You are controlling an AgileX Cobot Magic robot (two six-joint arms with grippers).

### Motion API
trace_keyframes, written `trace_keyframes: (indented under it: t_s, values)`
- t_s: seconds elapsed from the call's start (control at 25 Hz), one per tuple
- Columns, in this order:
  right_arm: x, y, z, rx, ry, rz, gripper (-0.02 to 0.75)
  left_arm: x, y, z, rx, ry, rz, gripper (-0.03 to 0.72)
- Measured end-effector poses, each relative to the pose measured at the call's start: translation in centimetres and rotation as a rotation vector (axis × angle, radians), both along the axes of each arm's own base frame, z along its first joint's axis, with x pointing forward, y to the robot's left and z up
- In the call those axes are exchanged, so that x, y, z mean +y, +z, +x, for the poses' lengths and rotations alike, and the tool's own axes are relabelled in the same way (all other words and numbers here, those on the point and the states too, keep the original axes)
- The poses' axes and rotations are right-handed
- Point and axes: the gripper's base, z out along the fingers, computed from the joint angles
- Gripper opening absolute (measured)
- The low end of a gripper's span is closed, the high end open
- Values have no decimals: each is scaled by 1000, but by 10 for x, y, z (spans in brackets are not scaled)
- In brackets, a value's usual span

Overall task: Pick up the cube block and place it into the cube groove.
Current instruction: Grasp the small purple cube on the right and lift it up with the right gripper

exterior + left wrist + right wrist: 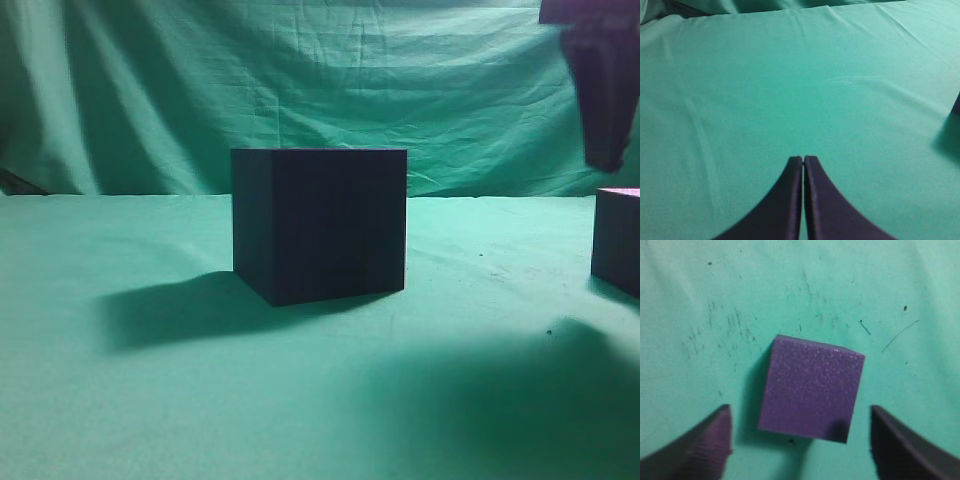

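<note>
The cube block stands on the green cloth at the far right edge of the exterior view, dark with a pinkish top. In the right wrist view its purple top face lies straight below. My right gripper is open, a finger on each side of the block, hovering above it; it shows at the top right of the exterior view. The large dark box stands mid-table; its cube groove is hidden from this height. My left gripper is shut and empty over bare cloth.
A green cloth covers the table and a green backdrop hangs behind. The cloth under the block has dark scuff marks. A dark corner and its shadow show at the right edge of the left wrist view.
</note>
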Motion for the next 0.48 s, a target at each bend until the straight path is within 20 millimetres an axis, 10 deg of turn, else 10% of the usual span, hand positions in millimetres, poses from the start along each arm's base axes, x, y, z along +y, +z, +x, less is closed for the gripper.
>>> trace_keyframes:
  t_s: [0.36, 0.48]
  values:
    - [7, -35, 18, 36, -13, -20, 598, 0, 0, 0, 0, 0, 0, 0]
    - [8, -37, 20, 27, -10, -23, 460, 0, 0, 0, 0, 0, 0, 0]
